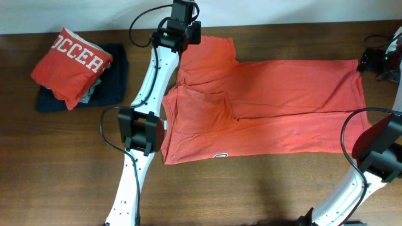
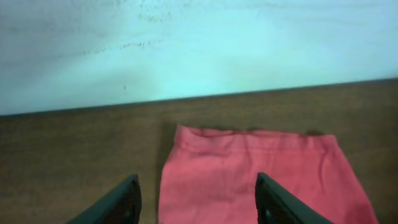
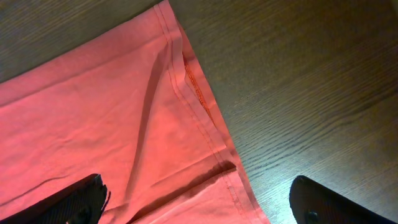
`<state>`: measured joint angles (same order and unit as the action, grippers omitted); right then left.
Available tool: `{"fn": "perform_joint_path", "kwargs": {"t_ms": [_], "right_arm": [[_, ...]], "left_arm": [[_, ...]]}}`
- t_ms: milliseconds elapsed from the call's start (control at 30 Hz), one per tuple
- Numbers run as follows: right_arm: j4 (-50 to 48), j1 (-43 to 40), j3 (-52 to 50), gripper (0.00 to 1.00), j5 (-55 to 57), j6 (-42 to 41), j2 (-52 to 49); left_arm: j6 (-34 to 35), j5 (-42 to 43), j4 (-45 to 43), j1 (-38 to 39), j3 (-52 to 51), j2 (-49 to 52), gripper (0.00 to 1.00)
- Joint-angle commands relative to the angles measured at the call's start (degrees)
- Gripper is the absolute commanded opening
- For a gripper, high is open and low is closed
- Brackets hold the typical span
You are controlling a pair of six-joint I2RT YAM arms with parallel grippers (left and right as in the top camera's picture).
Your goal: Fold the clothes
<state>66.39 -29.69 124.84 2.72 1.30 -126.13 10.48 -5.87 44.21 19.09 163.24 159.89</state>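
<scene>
While the left gripper (image 2: 198, 200) hung spread over a sleeve end (image 2: 249, 162) and the right gripper (image 3: 199, 200) likewise over the hem (image 3: 200, 93), the coral T-shirt (image 1: 270, 94) lay across the table (image 1: 251, 188); the fold seemed barely begun, needing both edges pinched.

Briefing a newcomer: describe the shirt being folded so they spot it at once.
On the wooden table, look at the middle. The red shirt lies spread wide there, unlike the small folded lettered shirt on navy cloth at far left.
</scene>
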Motion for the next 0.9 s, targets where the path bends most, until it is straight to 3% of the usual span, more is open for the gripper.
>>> {"fn": "perform_joint_path", "kwargs": {"t_ms": [0, 867], "right_arm": [[0.0, 0.0, 0.7, 0.99, -0.2, -0.3, -0.7], [0.0, 0.0, 0.7, 0.99, -0.2, -0.3, -0.7]], "left_arm": [[-0.1, -1.4, -2.9, -0.3, -0.5, 4.5, 0.59], [-0.1, 0.5, -12.5, -1.4, -0.5, 13.5, 0.54]]}}
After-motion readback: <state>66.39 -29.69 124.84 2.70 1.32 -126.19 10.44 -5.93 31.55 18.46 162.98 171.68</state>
